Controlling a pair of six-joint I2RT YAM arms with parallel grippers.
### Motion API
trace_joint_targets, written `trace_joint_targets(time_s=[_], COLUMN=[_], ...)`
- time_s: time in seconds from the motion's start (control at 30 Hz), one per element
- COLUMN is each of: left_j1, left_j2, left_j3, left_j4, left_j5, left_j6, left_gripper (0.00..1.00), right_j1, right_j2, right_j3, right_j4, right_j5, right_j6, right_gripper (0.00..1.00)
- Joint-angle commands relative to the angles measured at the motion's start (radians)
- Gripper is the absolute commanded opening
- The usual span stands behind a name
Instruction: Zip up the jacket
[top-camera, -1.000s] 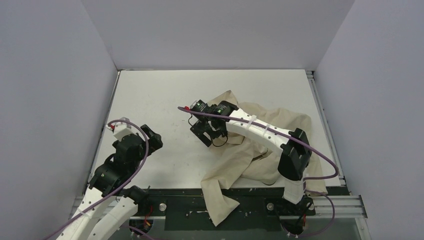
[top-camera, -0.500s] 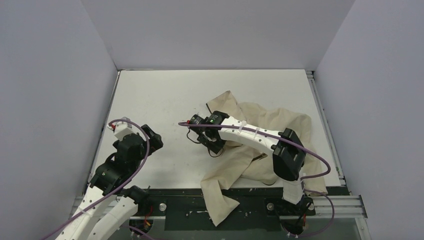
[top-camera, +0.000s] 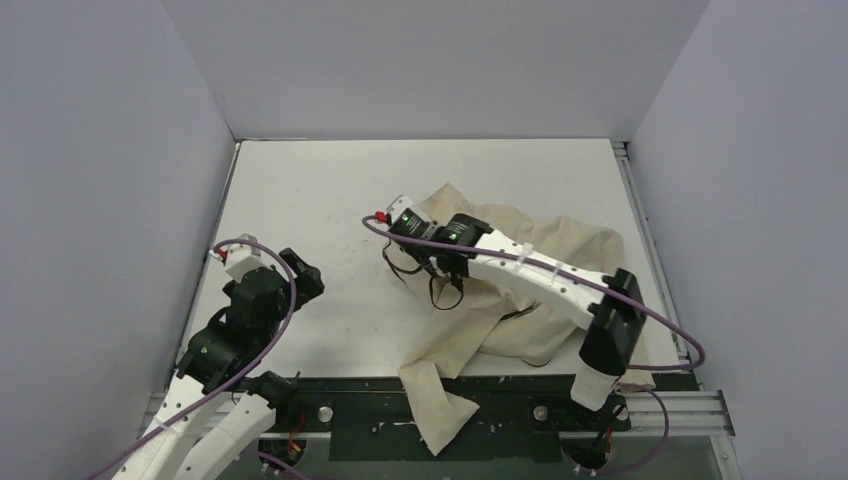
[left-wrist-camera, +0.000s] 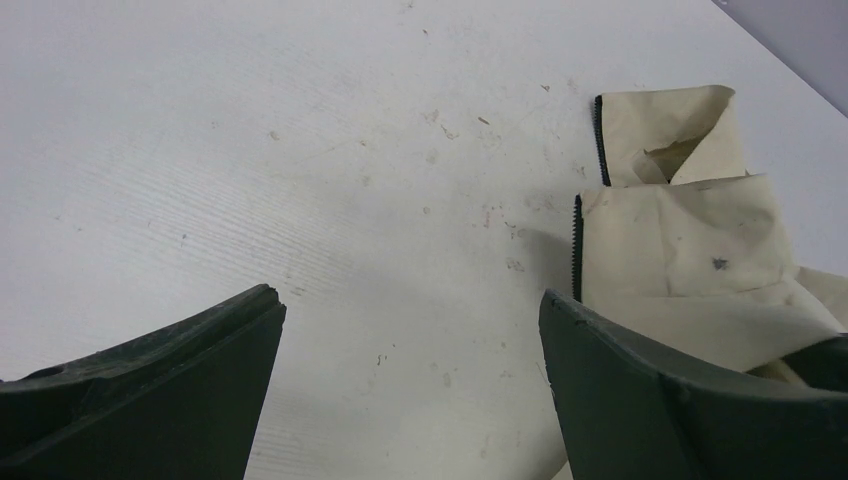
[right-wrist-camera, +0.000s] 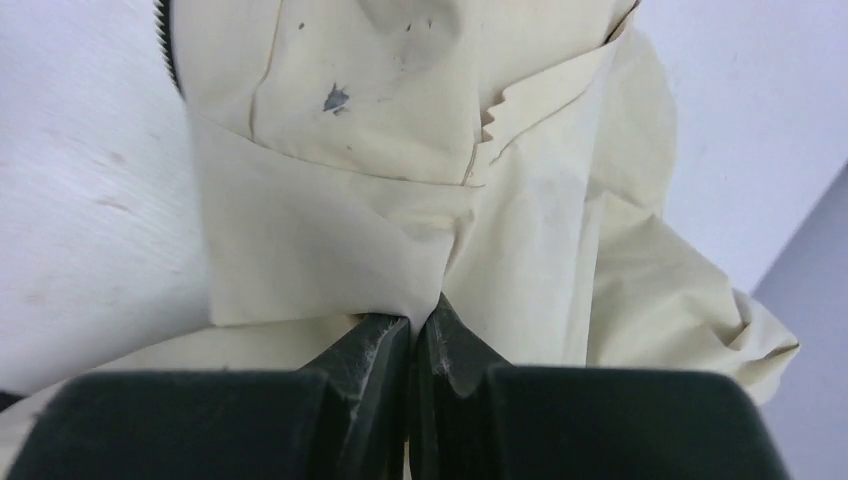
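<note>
The beige jacket (top-camera: 565, 242) lies crumpled on the right half of the table, one part hanging over the near edge. My right gripper (top-camera: 438, 262) sits at its left edge, shut on a fold of the jacket's fabric (right-wrist-camera: 400, 250). In the right wrist view, the right gripper (right-wrist-camera: 420, 322) pinches that fold, with dark zipper teeth (right-wrist-camera: 163, 35) and a small black logo (right-wrist-camera: 337, 97) just beyond. My left gripper (top-camera: 303, 276) stands open over bare table, left of the jacket. In the left wrist view, the left gripper (left-wrist-camera: 408, 300) holds nothing, and the jacket's zipper edge (left-wrist-camera: 577, 245) lies ahead to the right.
The white table (top-camera: 320, 200) is walled in by grey panels on the left, back and right. A black rail (top-camera: 370, 400) runs along the near edge, under the hanging jacket part. A purple cable (top-camera: 640, 310) loops along the right arm.
My right gripper has shut on the jacket's fold at its left edge, and its elbow has swung to the right. The left arm has stayed still.
</note>
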Motion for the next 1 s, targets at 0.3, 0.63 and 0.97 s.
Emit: trace_joint_targets(time_s=[0.3, 0.63, 0.97], left_j1=[0.004, 0.004, 0.003], left_j2=[0.011, -0.018, -0.044], left_j3=[0.073, 0.108, 0.105], left_j4=[0.013, -0.037, -0.040], left_j5=[-0.008, -0.024, -0.034], left_j6=[0.002, -0.012, -0.031], left_gripper=[0.97, 0.97, 0.97], right_j1=[-0.044, 0.073, 0.166], right_j2=[-0.291, 0.066, -0.235], right_j3=[0.163, 0.760, 0.509], right_j4=[0.690, 0.647, 0.840], right_j5=[-0.158, -0.302, -0.026], right_j6=[-0.098, -0.225, -0.251], right_gripper=[0.00, 0.00, 0.00])
